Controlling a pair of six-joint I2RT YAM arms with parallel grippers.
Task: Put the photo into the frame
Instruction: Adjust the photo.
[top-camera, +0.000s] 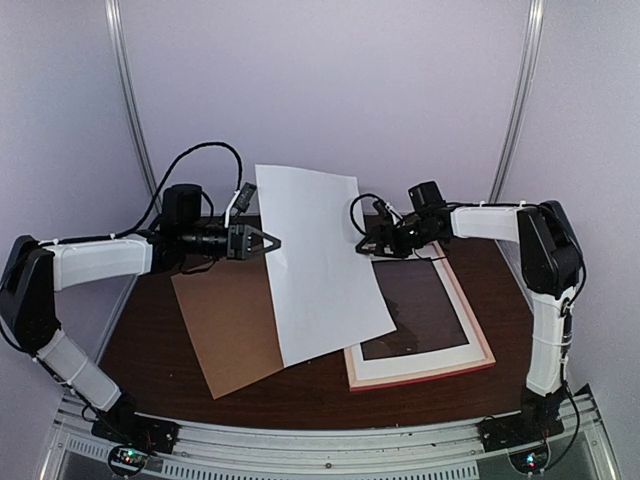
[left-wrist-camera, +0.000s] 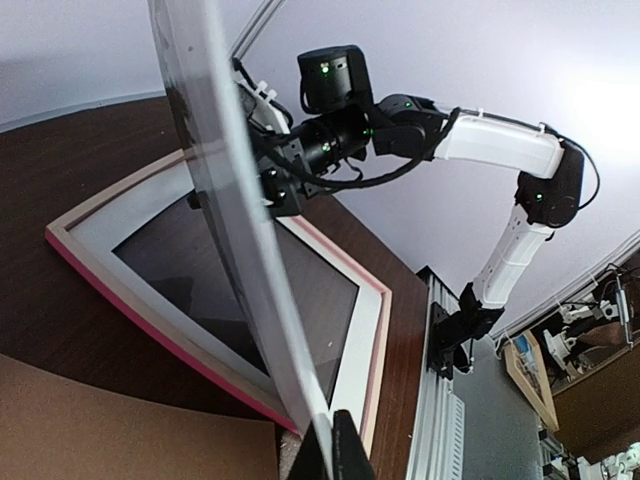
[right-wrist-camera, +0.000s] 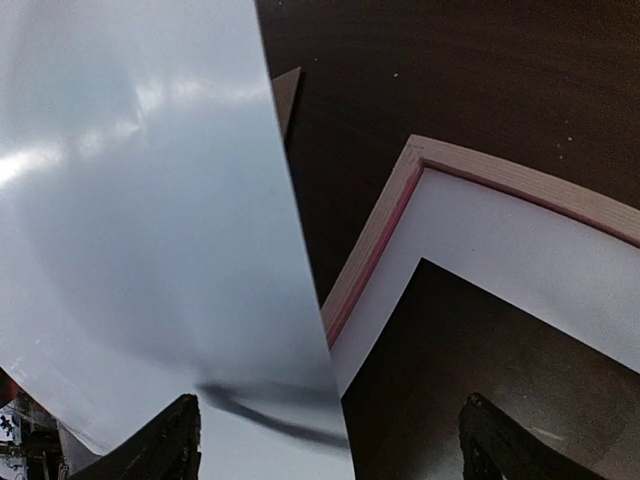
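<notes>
The photo (top-camera: 320, 260) hangs tilted above the table, its plain white back toward the top camera. My left gripper (top-camera: 272, 241) is shut on its left edge. In the left wrist view the photo (left-wrist-camera: 230, 200) runs edge-on up from the left gripper (left-wrist-camera: 335, 450). The frame (top-camera: 420, 374) lies flat at the right, with thin pink rails and a white mat inside. My right gripper (top-camera: 365, 243) stands open at the sheet's right edge, above the frame's far left corner. In the right wrist view the photo's edge (right-wrist-camera: 140, 200) falls between the fingers (right-wrist-camera: 165, 445), and nothing is gripped.
A brown backing board (top-camera: 235, 335) lies on the dark table (top-camera: 150, 340) at the left, partly under the raised sheet. The white mat (right-wrist-camera: 500, 260) fills the frame (right-wrist-camera: 520, 180) around a dark opening. The aluminium base rail (top-camera: 320, 440) runs along the near edge.
</notes>
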